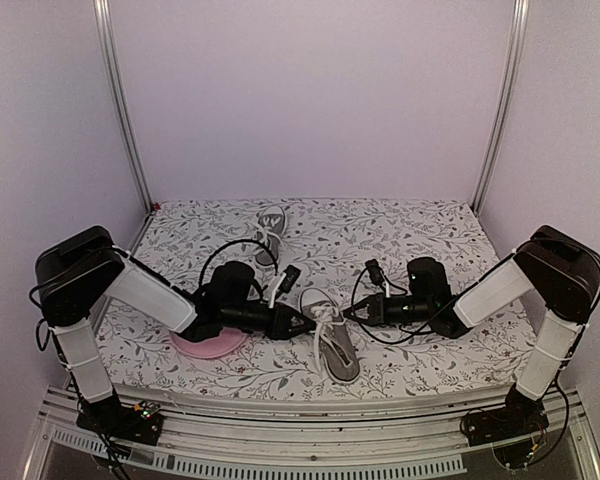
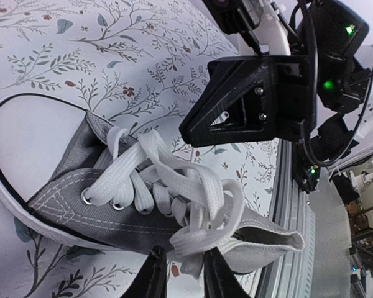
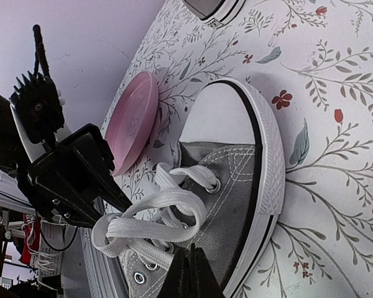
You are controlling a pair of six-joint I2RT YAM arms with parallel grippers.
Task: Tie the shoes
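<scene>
Your left gripper (image 2: 185, 264), jaws slightly apart, straddled a white lace (image 2: 174, 180) on the grey canvas sneaker (image 2: 62, 189) near the front edge of the floral table (image 1: 430, 240), likely to pinch it; your right gripper (image 3: 189, 267) was shut.

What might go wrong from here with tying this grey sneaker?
The left jaws straddle a white lace strand on the grey canvas sneaker without visibly clamping it; it may slip out. Pulling could drag the sneaker toward the round pink plate. The two arms' jaws sit close together and might collide.
</scene>
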